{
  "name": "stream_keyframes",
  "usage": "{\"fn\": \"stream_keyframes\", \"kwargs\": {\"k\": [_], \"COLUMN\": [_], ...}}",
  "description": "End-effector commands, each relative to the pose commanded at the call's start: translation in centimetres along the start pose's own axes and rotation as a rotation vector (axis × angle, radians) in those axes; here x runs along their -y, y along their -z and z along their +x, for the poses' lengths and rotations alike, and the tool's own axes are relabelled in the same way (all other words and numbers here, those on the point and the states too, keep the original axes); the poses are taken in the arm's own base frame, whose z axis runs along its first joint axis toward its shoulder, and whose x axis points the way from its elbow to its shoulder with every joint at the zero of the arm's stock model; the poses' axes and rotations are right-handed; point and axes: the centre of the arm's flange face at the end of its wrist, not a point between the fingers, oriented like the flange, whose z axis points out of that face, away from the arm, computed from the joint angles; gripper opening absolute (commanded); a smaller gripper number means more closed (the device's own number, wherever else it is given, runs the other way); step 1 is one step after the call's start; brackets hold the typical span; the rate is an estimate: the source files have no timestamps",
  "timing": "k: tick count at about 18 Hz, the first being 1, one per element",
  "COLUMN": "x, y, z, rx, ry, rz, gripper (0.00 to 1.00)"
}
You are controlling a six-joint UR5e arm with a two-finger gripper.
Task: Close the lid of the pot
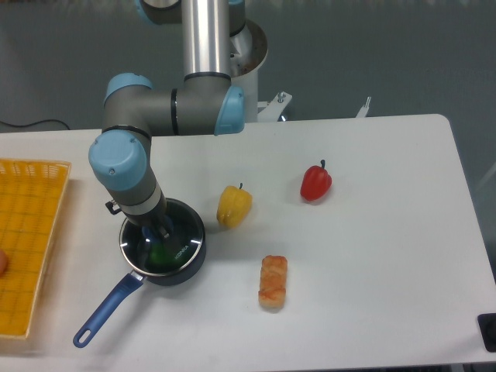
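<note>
1. A yellow mesh basket (31,232) sits at the desk's (372,294) left edge.
2. The pot (174,273), dark with a long blue handle (108,310) pointing toward the lower left, stands on the desk right of the basket.
3. The lid (186,242) lies on the pot, its silver rim matching the pot's edge; something green shows through the glass.
4. The fingers (160,233) reach down over the lid's centre; the knob is hidden and I cannot tell how far apart they stand, or whether they grip it.
5. A yellow bell pepper (234,205) sits just right of the pot.
6. A breaded food piece (273,282) lies nearer the front.
7. A red bell pepper (315,182) stands farther right.
</note>
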Motion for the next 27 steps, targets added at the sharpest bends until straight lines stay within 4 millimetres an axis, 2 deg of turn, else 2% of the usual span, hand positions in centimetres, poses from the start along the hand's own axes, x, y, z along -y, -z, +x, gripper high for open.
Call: {"fn": "stream_keyframes", "kwargs": {"k": [7,16,19,23,27], "x": [0.4,-1.3,-3.2,-6.7,-12.2], "y": [3.1,8.0,9.0,9.2,10.6], "z": [1.2,1.8,0.6,-2.4,-5.7], "rx": [0.044,0.052,0.054,0.045,0.074], "ry": [-0.016,-0.013,-0.027,-0.051,-0.077], "rz": [0.023,0.024,0.021,0.011,-0.022], "gripper": [1.0,1.0,1.0,1.0,1.0]}}
